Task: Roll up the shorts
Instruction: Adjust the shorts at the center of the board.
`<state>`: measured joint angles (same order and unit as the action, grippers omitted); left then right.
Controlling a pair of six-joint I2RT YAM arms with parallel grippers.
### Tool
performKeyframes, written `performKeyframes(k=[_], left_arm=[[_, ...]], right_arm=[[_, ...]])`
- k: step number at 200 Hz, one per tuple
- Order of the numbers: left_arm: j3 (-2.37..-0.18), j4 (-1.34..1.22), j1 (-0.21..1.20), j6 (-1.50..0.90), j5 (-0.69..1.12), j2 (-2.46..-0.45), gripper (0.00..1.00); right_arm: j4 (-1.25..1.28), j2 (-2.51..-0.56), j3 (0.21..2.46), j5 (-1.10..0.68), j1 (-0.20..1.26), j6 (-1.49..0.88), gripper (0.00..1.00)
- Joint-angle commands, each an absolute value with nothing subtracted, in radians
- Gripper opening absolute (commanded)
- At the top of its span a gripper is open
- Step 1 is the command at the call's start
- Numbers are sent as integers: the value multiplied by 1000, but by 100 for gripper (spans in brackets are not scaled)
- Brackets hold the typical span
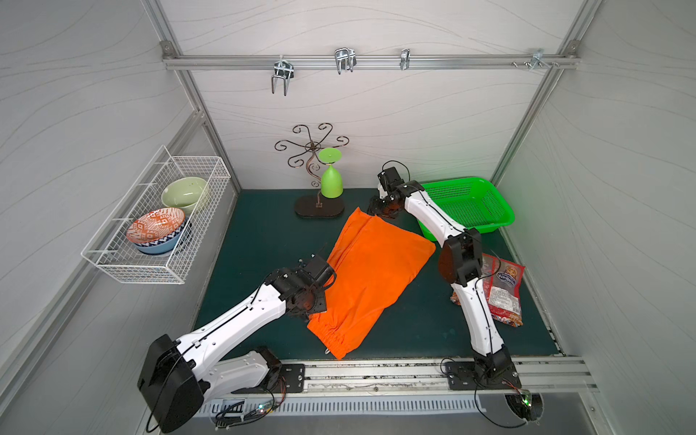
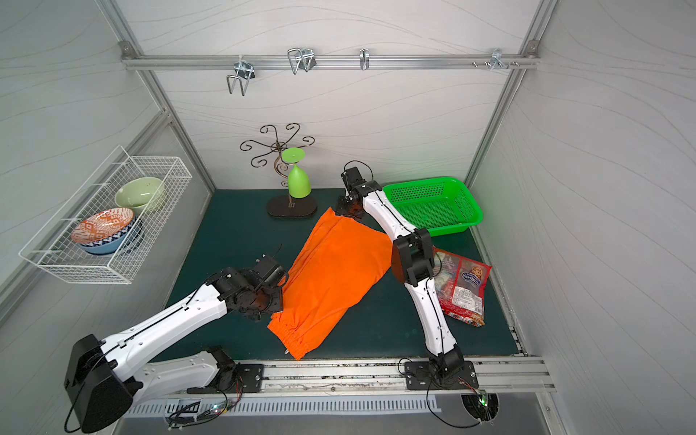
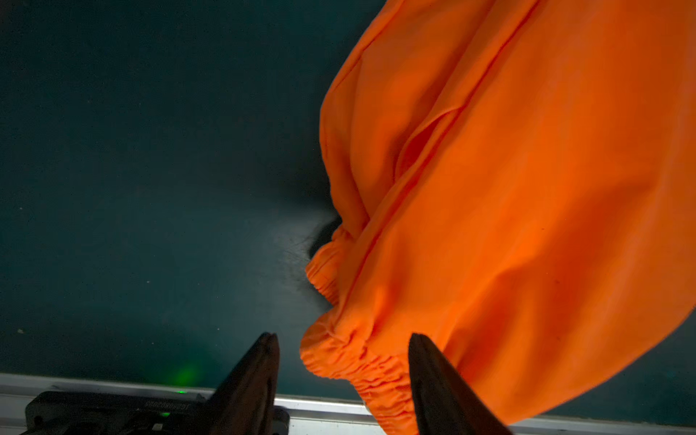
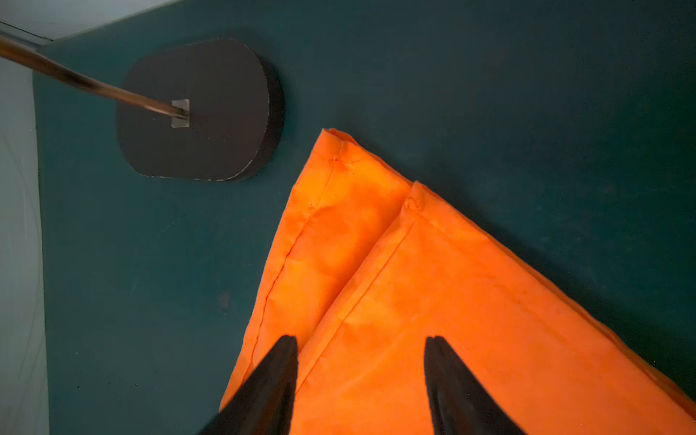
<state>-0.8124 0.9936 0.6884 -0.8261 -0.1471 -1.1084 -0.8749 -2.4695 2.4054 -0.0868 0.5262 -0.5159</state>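
- Shorts (image 1: pixel 371 271): flat on the mat (image 1: pixel 263 233), mid-table, folded lengthwise, not yet rolled.
- Long axis: diagonal, with the waistband at the near end and the hems pointing at the far stand (image 1: pixel 319 211).
- Left gripper (image 3: pixel 342 337): jaws apart at the waistband corner, holding nothing.
- Right gripper (image 4: pixel 360 339): jaws apart over the hem end, holding nothing.
- Best practice, probably: pinch one end's corners and roll evenly along the axis.
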Motion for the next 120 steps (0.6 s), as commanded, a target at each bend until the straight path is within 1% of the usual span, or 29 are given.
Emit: performKeyframes(k=[1, 20, 33, 60, 72, 88, 100, 120], left_arm=[[-791, 929, 690, -840, -176, -1079, 59], [-770, 896, 690, -832, -143, -1094, 58], [-754, 867, 690, -826, -110, -1119, 56], [-722, 807, 689, -814, -23, -1158, 45], [-707, 785, 690, -811, 2, -1165, 43], [-717, 792, 689, -808, -29, -1163, 45], [-745, 807, 690, -798, -64, -1150, 52], [-846, 838, 687, -741, -150, -1145, 61]], right_arm=[[-1008, -2563, 2465, -102, 526, -579, 59], [-997, -2582, 2449, -95, 530, -595, 58], [-1001, -2595, 2445, -89, 535, -598, 58], [-1027, -2601, 2422, -43, 534, -598, 57], [-1029, -2586, 2388, -22, 525, -599, 56], [-981, -2531, 2294, -40, 514, -589, 56], [-917, -2470, 2203, -52, 514, -564, 57], [-838, -2339, 2080, -65, 515, -513, 58]])
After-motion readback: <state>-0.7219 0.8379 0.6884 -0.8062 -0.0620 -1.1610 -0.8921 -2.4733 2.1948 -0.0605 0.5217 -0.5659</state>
